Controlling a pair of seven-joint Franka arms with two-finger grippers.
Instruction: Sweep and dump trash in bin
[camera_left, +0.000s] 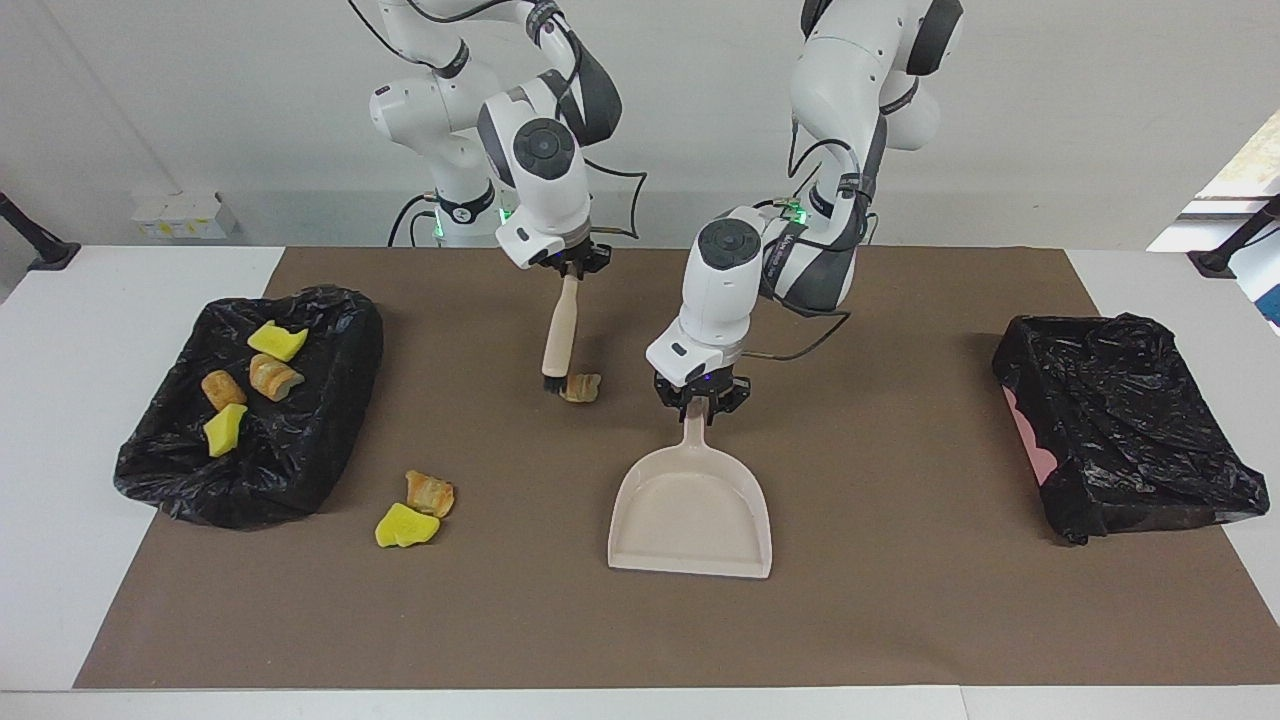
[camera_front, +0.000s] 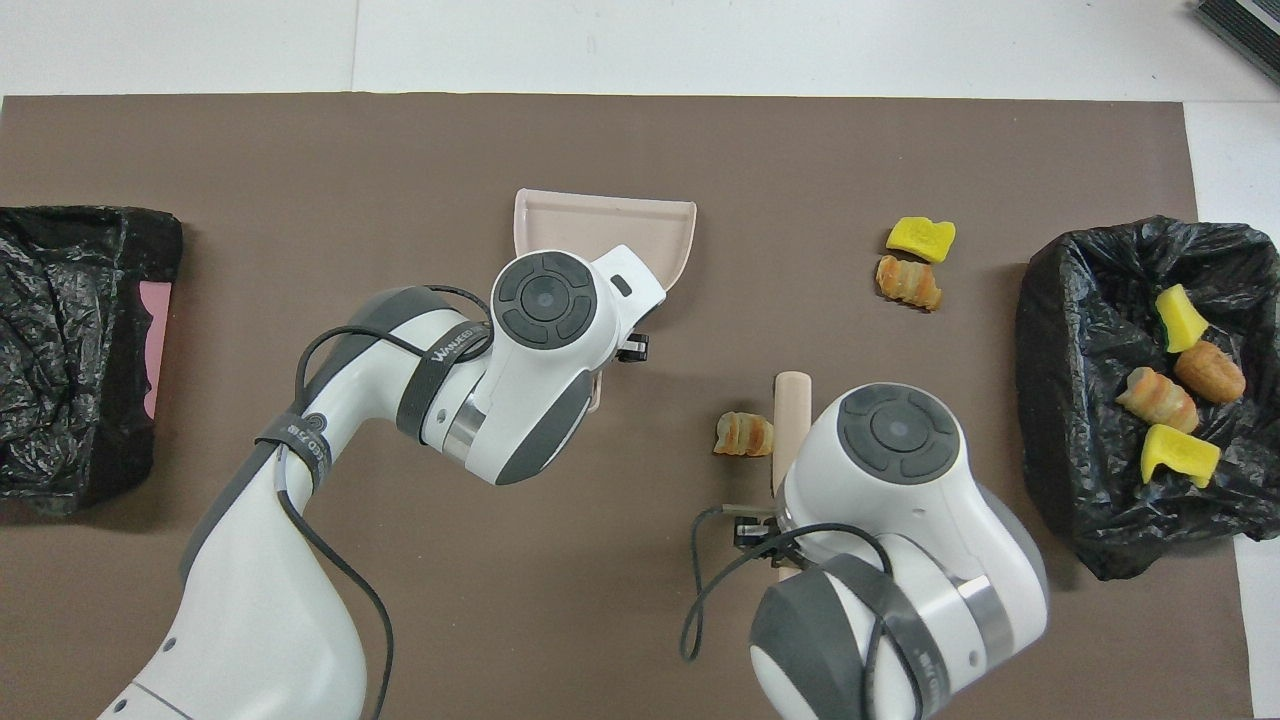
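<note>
Facing view, going left to right: your bin (camera_left: 250, 410) already holds four lumps; two more lie on the mat just beside it, a yellow chunk (camera_left: 405, 527) and a bread piece (camera_left: 430, 492). Your right gripper (camera_left: 573, 268) pinches the brush (camera_left: 560, 335), its tip touching the roll (camera_left: 582, 387). Your left gripper (camera_left: 702, 398) is closing on the dustpan (camera_left: 690, 515) handle. The pan's mouth faces away from the roll, so a push could send it past

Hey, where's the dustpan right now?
The dustpan lies mid-table on the brown mat, handle toward the robots with the left gripper at it; the bread piece lies nearby.
</note>
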